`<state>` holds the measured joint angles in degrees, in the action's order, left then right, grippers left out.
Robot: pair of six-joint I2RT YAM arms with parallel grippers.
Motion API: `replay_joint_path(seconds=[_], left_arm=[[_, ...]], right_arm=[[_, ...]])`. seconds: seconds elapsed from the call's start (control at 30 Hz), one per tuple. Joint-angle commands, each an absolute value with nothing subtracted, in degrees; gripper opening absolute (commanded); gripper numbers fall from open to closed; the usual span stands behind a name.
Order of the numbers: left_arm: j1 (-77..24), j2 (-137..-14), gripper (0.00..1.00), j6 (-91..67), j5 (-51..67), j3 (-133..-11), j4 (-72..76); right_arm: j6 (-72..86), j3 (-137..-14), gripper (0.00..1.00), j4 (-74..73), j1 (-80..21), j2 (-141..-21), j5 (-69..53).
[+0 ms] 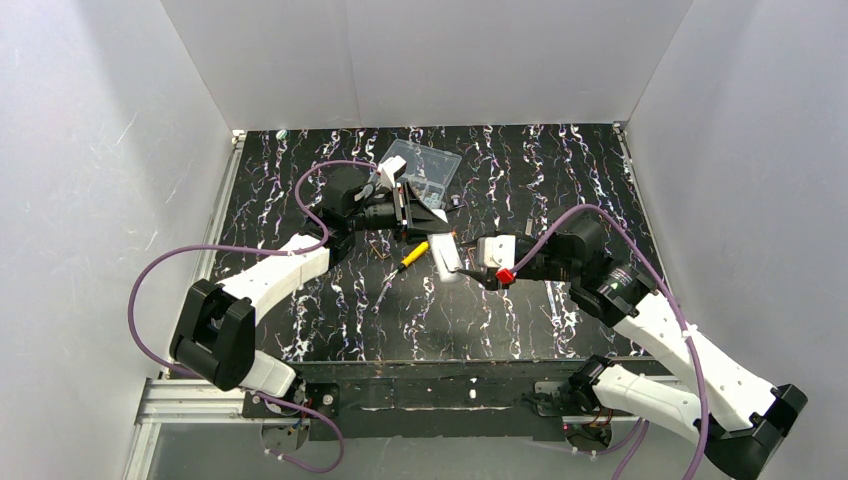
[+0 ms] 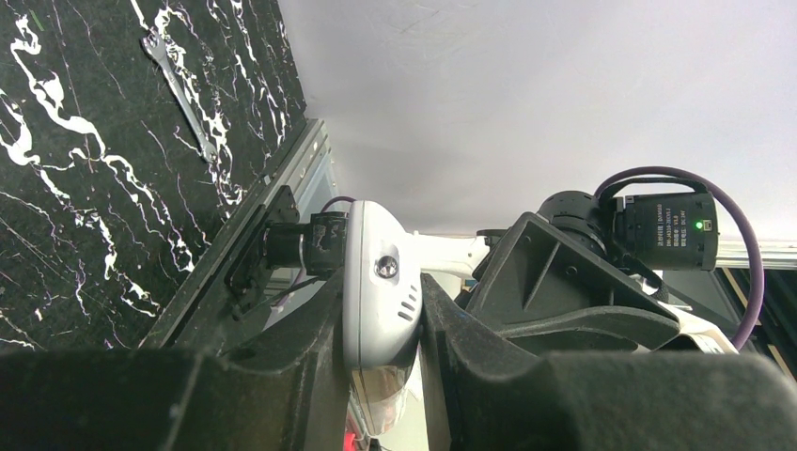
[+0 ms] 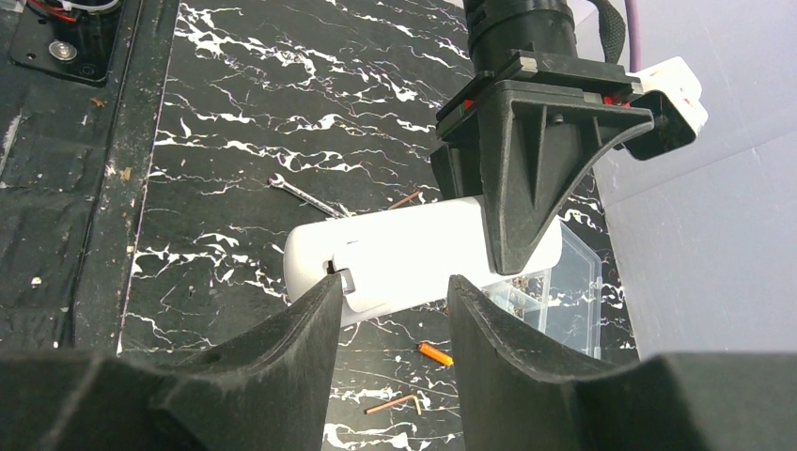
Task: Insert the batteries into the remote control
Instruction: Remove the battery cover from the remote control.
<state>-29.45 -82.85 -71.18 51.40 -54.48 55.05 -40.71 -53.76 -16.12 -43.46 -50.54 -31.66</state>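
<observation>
The white remote control [image 1: 448, 260] hangs above the mat in mid-table, and my left gripper [image 1: 437, 233] is shut on its far end. In the left wrist view its rounded white shell [image 2: 376, 254] is clamped between the two black fingers [image 2: 310, 357]. In the right wrist view the remote control [image 3: 404, 249] lies crosswise, with the left gripper [image 3: 515, 258] pinching its right end. My right gripper [image 3: 390, 282] is open just short of its left end, holding nothing. One orange battery [image 3: 435, 353] lies on the mat below.
A clear compartmented box [image 1: 425, 170] sits at the back, also visible behind the remote [image 3: 569, 291]. A yellow-handled screwdriver [image 1: 414, 253] lies left of the remote. On the mat are a small wrench [image 3: 301, 191] and a copper hex key [image 3: 395, 404].
</observation>
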Motion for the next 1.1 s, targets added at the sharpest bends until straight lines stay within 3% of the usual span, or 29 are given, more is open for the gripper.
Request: replay_joint_path(seconds=[0.0,1.07], left_arm=[[-29.8,-82.0,0.0,-71.4,55.2,-55.8,58.5],[-29.8,-82.1,0.0,-71.7,55.0,-55.4,59.2]], right_arm=[[-41.0,-54.0,0.52,-14.8,-43.1,-49.7,-30.4],[-40.7,-53.6,0.53,-17.6,-43.1,-49.5,-31.9]])
